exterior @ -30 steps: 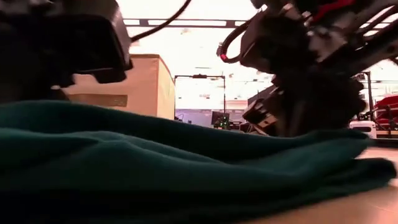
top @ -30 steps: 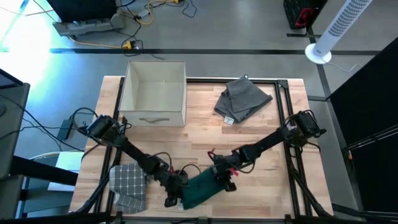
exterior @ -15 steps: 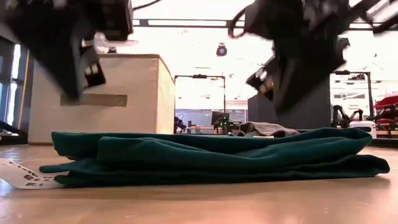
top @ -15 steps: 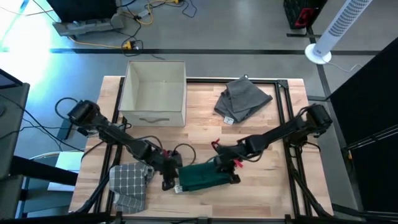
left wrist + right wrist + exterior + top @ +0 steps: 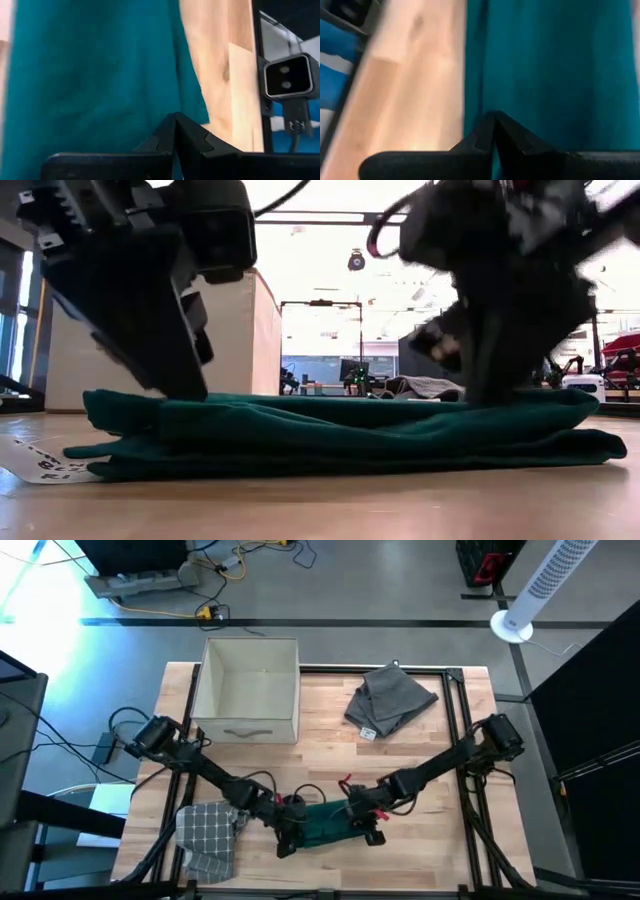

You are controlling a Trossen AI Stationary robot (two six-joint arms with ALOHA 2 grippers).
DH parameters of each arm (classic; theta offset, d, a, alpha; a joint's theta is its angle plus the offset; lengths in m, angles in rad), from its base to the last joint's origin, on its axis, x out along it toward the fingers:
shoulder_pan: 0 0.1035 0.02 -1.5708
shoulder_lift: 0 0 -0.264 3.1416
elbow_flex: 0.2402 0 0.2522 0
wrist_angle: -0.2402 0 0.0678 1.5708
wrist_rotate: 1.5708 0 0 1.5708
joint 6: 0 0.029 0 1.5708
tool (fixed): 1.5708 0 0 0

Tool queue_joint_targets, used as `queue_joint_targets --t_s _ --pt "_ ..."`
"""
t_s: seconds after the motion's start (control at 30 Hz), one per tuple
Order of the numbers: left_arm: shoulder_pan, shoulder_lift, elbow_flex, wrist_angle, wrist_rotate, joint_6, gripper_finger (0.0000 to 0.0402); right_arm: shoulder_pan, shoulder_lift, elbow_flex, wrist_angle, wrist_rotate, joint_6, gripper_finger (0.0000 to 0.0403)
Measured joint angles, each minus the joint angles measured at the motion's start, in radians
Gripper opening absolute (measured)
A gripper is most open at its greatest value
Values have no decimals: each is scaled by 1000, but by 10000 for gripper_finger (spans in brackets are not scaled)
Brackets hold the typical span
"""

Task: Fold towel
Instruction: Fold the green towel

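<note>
Green towel (image 5: pixel 328 824) lies folded into a flat stack near the front edge of the wooden worktop (image 5: pixel 420 770). Left pincer (image 5: pixel 291 831) presses on its left end, right pincer (image 5: pixel 364 827) on its right end. Both wrist views show fingers closed tip to tip above the cloth; whether any fabric is pinched is unclear. A checked cloth (image 5: pixel 207 835) lies just left.

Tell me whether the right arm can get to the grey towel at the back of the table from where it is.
Probably yes: nothing lies between the right gripper, now shut over the green towel, and the grey towel; only bare table.
</note>
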Motion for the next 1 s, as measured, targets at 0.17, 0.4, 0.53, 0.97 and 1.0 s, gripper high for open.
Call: queue_joint_targets --t_s 0.17,0.4,0.53,0.97,1.0 --pt "0 -14 0 -82 6 1 0 23 3 1 -34 5 11 0" --pt "21 -91 0 -102 -46 5 0 -30 -111 0 -55 41 -8 0" --pt "44 -79 1 -101 -112 41 0 -65 -96 0 -64 54 -35 0" --pt "71 -67 -12 -160 -26 26 0 -98 -114 -1 -167 88 -25 0" --pt "71 -85 -10 -157 -36 25 0 -98 -128 0 -169 95 -18 0"
